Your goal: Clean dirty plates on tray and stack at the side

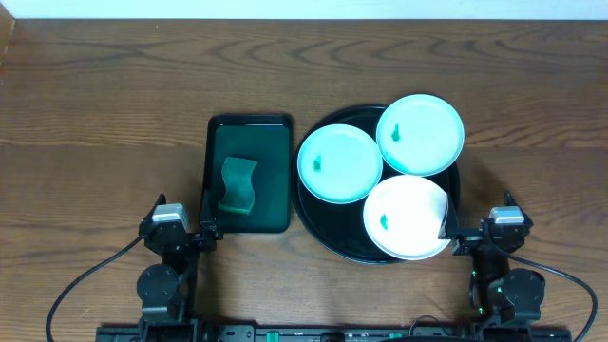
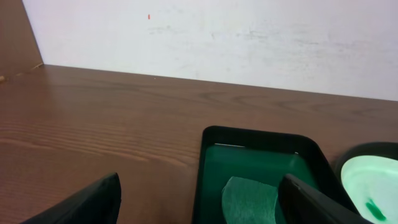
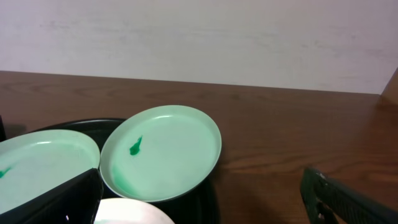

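Note:
Three small round plates lie on the round black tray (image 1: pixel 316 225): a left plate (image 1: pixel 339 163), a far right plate (image 1: pixel 420 134) and a near plate (image 1: pixel 406 217), each with a small green smear. My right gripper (image 1: pixel 478 217) stands open at the tray's near right edge, with its left finger over the near plate's rim. In the right wrist view the far plate (image 3: pixel 161 152) lies ahead of the open right gripper (image 3: pixel 202 180), which holds nothing. My left gripper (image 1: pixel 180 211) is open and empty, beside the near left corner of the green tray.
A dark green rectangular tray (image 1: pixel 249 142) left of the black tray holds a green sponge (image 1: pixel 238 184). The left wrist view has the sponge (image 2: pixel 249 199) between the fingers' line of sight. Bare wooden table extends to the left, right and back.

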`<state>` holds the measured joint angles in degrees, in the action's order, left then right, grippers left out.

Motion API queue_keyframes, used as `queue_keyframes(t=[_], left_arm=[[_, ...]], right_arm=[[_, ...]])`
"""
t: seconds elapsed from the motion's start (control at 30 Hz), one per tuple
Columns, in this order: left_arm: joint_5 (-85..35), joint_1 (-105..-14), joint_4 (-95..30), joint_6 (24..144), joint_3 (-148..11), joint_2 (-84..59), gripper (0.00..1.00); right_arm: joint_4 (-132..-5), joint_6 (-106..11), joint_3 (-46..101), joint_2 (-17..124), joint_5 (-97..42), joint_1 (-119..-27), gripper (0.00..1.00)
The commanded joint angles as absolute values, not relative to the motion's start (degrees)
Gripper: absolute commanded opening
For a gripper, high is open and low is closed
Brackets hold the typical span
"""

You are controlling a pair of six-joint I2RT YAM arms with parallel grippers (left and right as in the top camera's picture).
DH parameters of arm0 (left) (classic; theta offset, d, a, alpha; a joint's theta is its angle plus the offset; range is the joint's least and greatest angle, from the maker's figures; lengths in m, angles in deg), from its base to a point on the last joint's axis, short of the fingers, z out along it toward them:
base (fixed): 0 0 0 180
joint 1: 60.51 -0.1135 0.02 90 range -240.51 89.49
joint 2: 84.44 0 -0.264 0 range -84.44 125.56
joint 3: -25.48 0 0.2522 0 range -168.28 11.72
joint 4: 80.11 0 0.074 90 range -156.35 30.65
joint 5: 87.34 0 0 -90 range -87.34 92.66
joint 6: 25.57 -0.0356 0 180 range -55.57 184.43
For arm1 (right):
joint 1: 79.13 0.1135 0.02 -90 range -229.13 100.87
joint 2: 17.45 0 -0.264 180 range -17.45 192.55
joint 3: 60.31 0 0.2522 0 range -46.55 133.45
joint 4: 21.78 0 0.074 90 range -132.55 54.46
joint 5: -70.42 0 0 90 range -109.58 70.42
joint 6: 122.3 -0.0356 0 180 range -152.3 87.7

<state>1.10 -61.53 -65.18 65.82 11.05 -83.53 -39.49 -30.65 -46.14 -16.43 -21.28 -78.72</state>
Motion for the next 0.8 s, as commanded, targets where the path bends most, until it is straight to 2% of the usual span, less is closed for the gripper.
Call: queue_keyframes(t=[0.0, 0.6, 0.77], left_arm=[[1.7, -61.6, -62.3, 64.9, 11.5, -83.4, 0.81], [1.6, -61.6, -62.3, 65.1, 11.5, -83.4, 0.81], [-1.7, -61.6, -62.2, 73.3, 11.1, -83.4, 0.81]], right_arm=[[-39.7, -31.4, -46.2, -16.3, -21.5, -78.3, 0.99], [-39.7, -31.4, -46.2, -16.3, -21.5, -78.3, 0.99], [-39.6, -31.4, -46.2, -16.3, -21.6, -78.3, 0.99]])
